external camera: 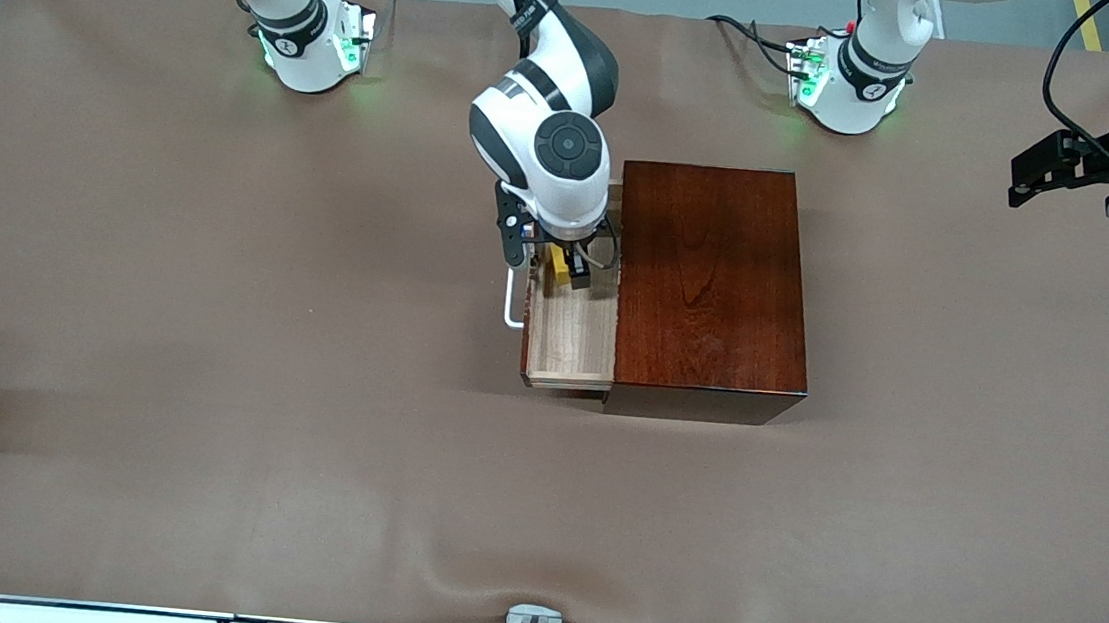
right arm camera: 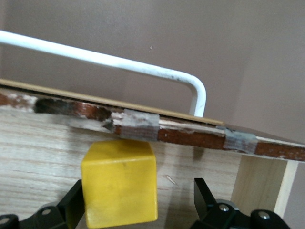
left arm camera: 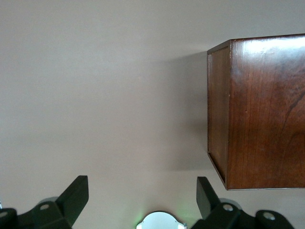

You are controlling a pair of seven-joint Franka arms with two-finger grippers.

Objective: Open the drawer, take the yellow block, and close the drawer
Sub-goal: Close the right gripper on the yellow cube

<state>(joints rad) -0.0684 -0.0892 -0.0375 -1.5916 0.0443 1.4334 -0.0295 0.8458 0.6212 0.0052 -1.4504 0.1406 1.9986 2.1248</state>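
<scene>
Brown cloth covers the table, and the dark wooden box sits around its middle with the drawer pulled out. Down inside the drawer, the right pincer has its fingers spread either side of the yellow block, not yet squeezing it. By the left arm's end edge, the left pincer waits, spread wide, holding nothing.
</scene>
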